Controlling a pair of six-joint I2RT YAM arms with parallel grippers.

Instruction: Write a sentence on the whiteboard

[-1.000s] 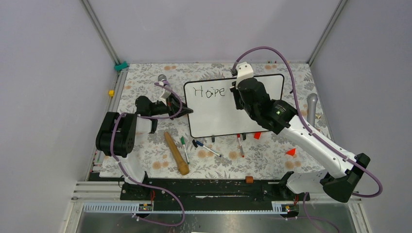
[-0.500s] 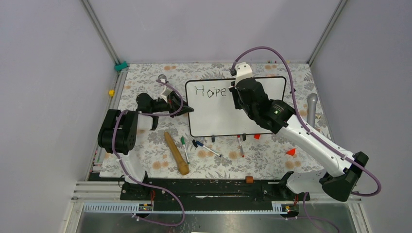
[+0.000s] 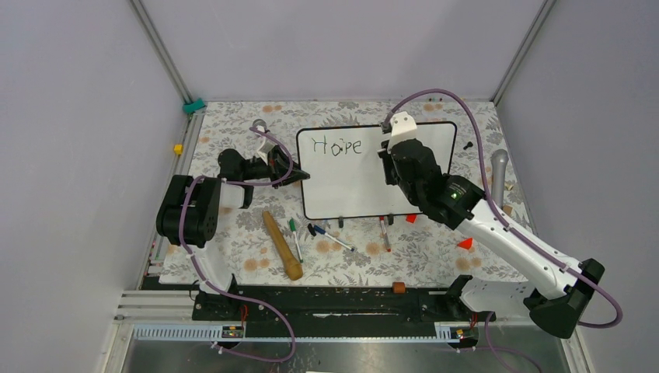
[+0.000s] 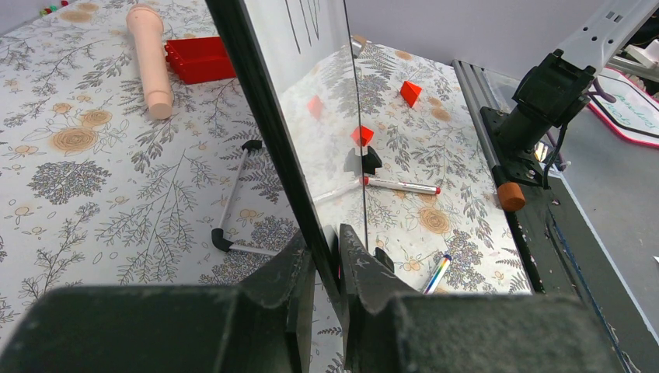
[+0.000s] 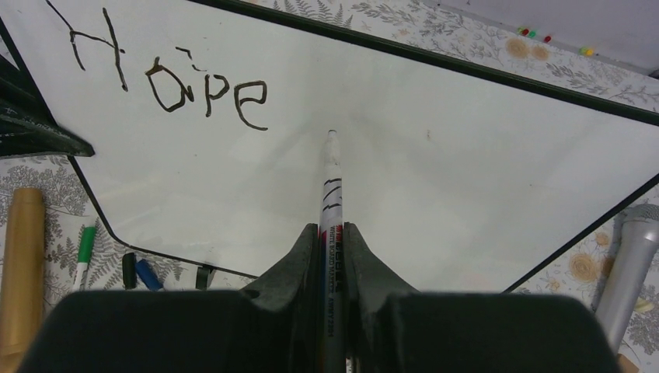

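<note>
On board (image 3: 350, 186): word (image 3: 336, 146) "Hope", upper left
Left gripper (image 4: 325, 252): clamped on board's left edge
Right gripper (image 5: 332, 233): clamped on marker (image 5: 330, 183) beside word

I'm looking at a white whiteboard (image 3: 350, 190) framed in black, its writing (image 3: 336, 146) showing dark green-black. The table (image 3: 237, 250) is wearing a grey leaf and tan flower print. I'm seeing a white marker (image 5: 332, 179) printed black and red, a tan roller (image 3: 281, 245), a red cone (image 3: 465, 243).

Left gripper (image 4: 326, 241) clamped, arm folded, reaching right; right gripper (image 5: 332, 233) clamped, arm stretched forward.
</note>
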